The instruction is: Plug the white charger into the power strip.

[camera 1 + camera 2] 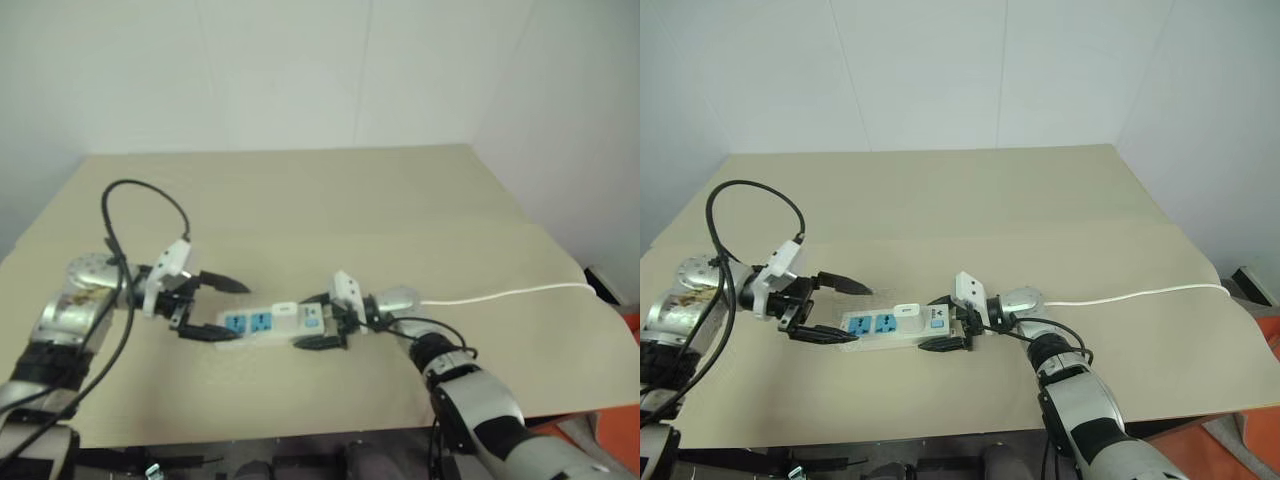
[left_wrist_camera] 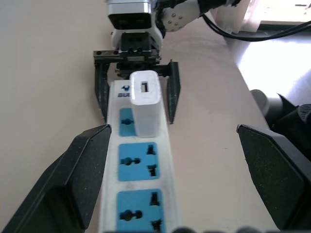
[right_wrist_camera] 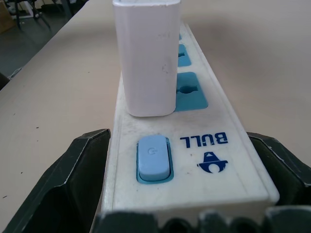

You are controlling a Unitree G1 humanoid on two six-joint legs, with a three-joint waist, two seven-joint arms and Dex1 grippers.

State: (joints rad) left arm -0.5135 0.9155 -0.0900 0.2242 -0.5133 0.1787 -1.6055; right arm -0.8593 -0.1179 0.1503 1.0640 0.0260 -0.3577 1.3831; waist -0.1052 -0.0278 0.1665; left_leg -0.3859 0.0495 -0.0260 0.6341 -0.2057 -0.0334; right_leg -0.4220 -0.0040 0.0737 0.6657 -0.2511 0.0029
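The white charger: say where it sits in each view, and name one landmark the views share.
Left eye view: white charger stands on the power strip, low centre.
Right eye view: charger on the strip, left of centre.
Left wrist view: upper middle, in the socket nearest the switch end.
Right wrist view: top centre.
Shared landmark: the strip's blue socket faces.

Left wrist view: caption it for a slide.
White charger standing plugged into the power strip, open left pincer at one end, right pincer straddling the other.
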